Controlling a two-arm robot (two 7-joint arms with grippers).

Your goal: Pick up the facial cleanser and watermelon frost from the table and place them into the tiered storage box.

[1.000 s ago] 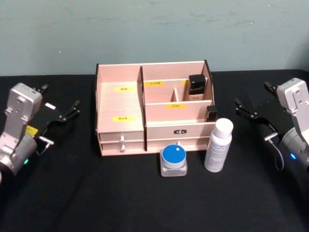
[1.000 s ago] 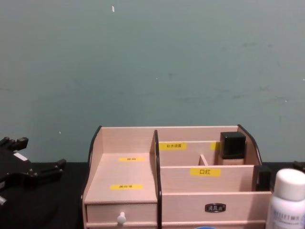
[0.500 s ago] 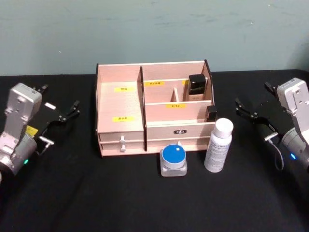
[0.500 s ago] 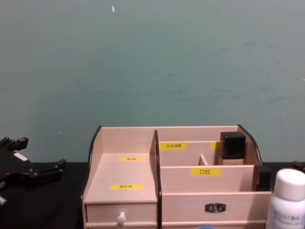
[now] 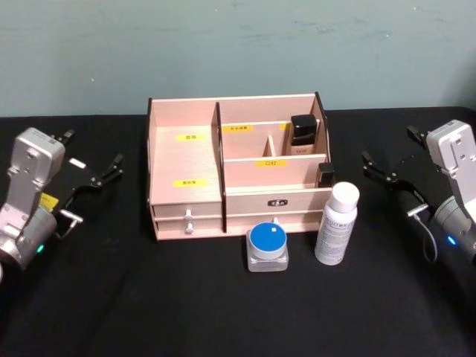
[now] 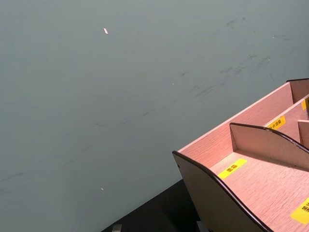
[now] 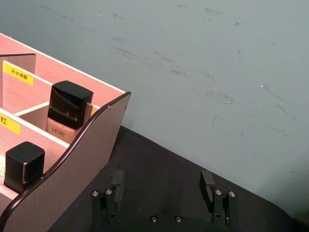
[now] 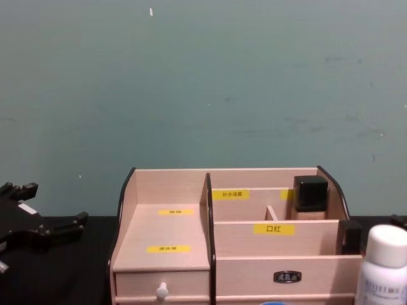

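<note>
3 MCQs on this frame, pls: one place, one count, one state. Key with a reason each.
1. Where does the white bottle stand?
A) in a back compartment
B) on the table at the tiered storage box's right front corner
C) in a drawer

2. How many black-capped items sit in the box?
A) none
B) two
C) four

3. The right claw is:
A) open, empty
B) shut on the bottle
C) shut, empty

Key:
1 B, it stands upright on the black table beside the box.
2 B, one is in the back right compartment and one in the tier before it.
3 A, its fingers stand apart with nothing between. The left claw, also open, sits left of the box.
</note>
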